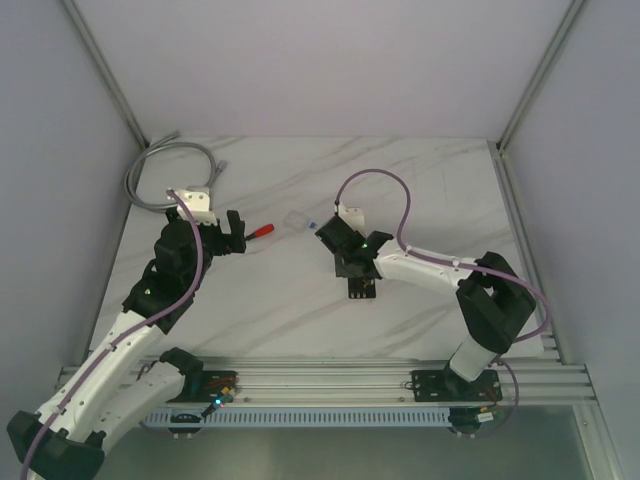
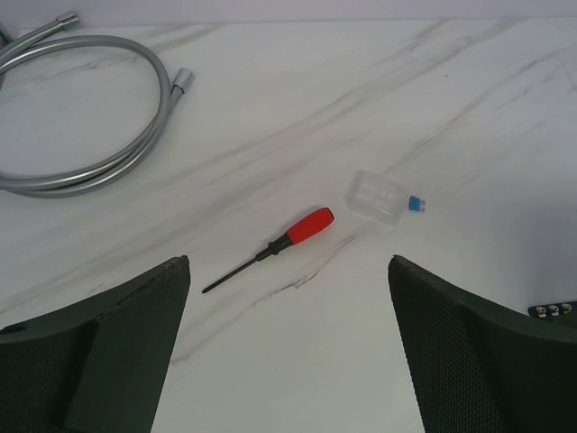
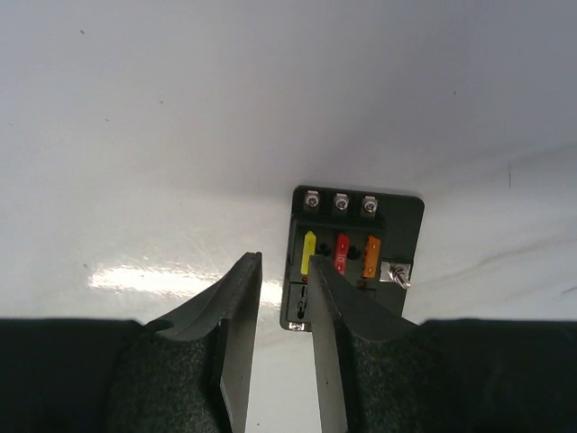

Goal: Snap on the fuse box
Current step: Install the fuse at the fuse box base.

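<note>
Your right claw (image 3: 281,271) stood over the marble surface (image 3: 270,108) with its two fingers (image 3: 236,334) parted by a narrow gap. Bare surface and the left edge of the fuse box showed between them, but it was pinching nothing.

The fuse box (image 3: 354,236) lay flat on the surface just beside that claw. In the right wrist view the right-hand finger overlapped the box's left edge, but you could not tell whether it touched. The box showed three screws (image 3: 341,204) along its far side, a yellow fuse (image 3: 308,250), a red fuse (image 3: 342,253) and an orange fuse (image 3: 370,256) in a row, and a small metal toggle switch (image 3: 397,273) at one side. From above, it sat near the middle of the surface on the right arm's side, a little closer to the arm bases than the claw.

Your left claw (image 2: 288,266) hung spread wide and held nothing. Ahead of it lay a red-handled screwdriver (image 2: 287,242). Near the handle end sat a small clear cover (image 2: 377,197) with a tiny blue fuse (image 2: 415,204) just beside it. Both were well apart from the fuse box. A grey hose (image 2: 135,153) curled in the far left corner.
</note>
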